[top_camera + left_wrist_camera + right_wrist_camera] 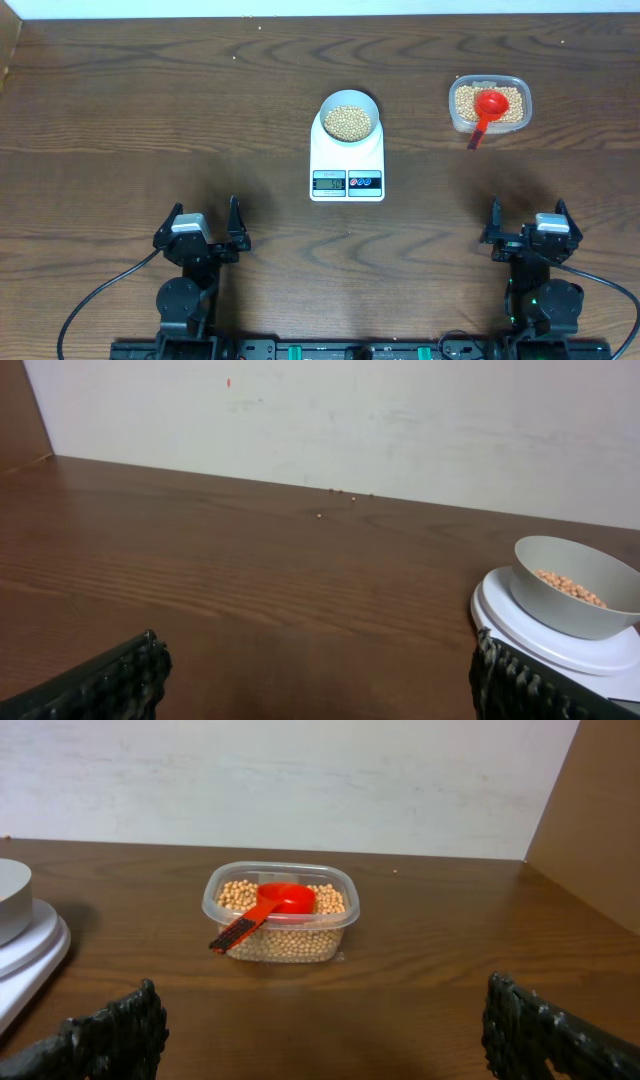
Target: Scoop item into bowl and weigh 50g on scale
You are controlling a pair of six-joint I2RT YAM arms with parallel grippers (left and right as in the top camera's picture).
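Adding more small tan beans (pixel 349 122) to the pale round bowl (pixel 350 96) on the flat white scale (pixel 330 160) risks overshooting, while the left gripper (pixel 205 216) and right gripper (pixel 527 216) hold their jaws spread.

There is one scale (pixel 347 160), one bowl (pixel 350 97), one clear tub (pixel 490 78) and one red scoop (pixel 489 104). Two grippers show: left gripper (pixel 206 216), right gripper (pixel 527 215). The beans (pixel 349 122) are too many to count.

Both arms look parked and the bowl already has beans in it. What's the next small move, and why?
Probably the right pincer should reach for the red scoop lying in the tub, its handle pointing that way. The bowl on the scale holds beans, but the display is too small to read, so more may be needed. That pincer is open and empty.
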